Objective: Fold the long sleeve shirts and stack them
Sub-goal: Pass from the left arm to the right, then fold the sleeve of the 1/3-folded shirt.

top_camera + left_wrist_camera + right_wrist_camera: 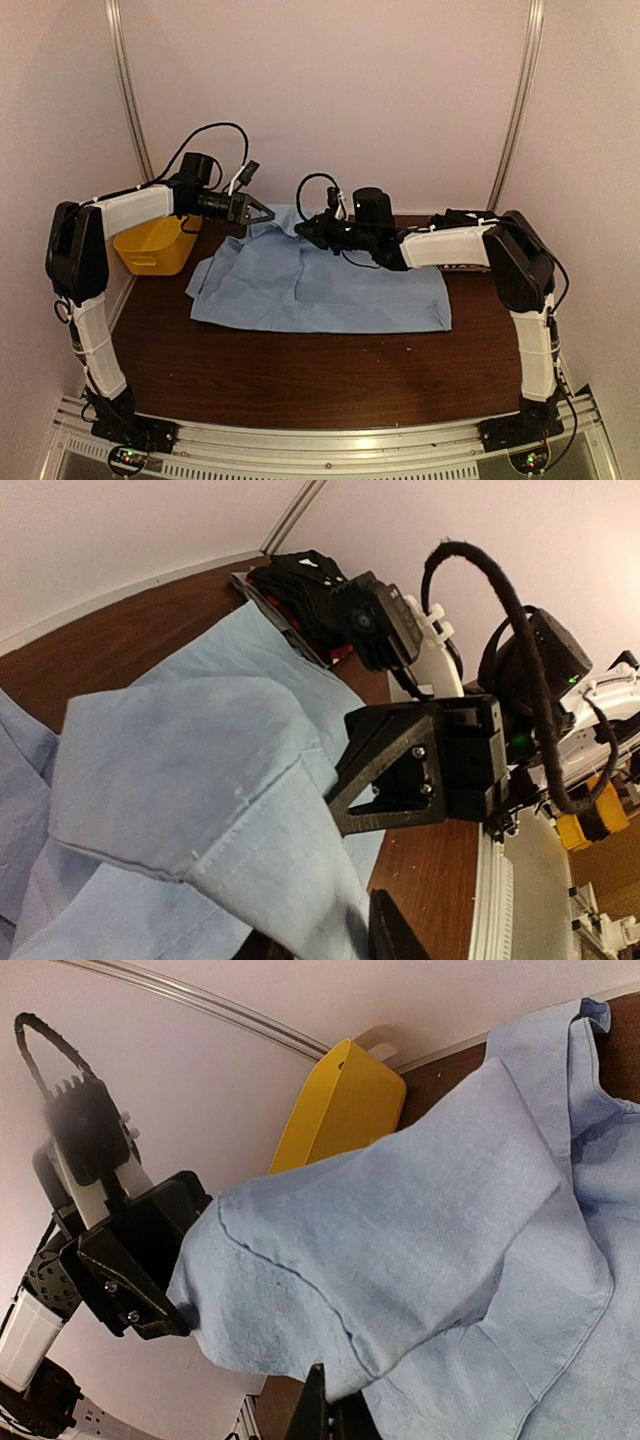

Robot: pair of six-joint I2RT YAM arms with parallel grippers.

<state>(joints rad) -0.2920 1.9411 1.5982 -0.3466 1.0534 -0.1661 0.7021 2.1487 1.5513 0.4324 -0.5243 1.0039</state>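
On the dark wood table (300, 380), centre to far side, lies the light blue shirt (330, 290). It is spread mostly flat, with a straight edge on the right and a rumpled left edge. Its far-left portion is lifted off the table as a fold held up by the right arm.

Grip: the left gripper (262, 213) is opening at one end of the raised fold and the right gripper (303, 230) is clenched on the other. The two are close together at the shirt's far edge.

Top view: gives the whole outline of the garment, but the grasp itself is too small to read.

Left wrist view: cloth at that arm's own opening jaws, with a stitched seam crossing the fold. Beyond it the right gripper bites the shirt's edge. Beside that is a dark layered mass (290, 580) with a red trace, not identifiable.

Right wrist view: the same fold from the other end, seam visible, running up to the left gripper.

The yellow basket (155, 245) sits at the table's far left, near the shirt's left edge.
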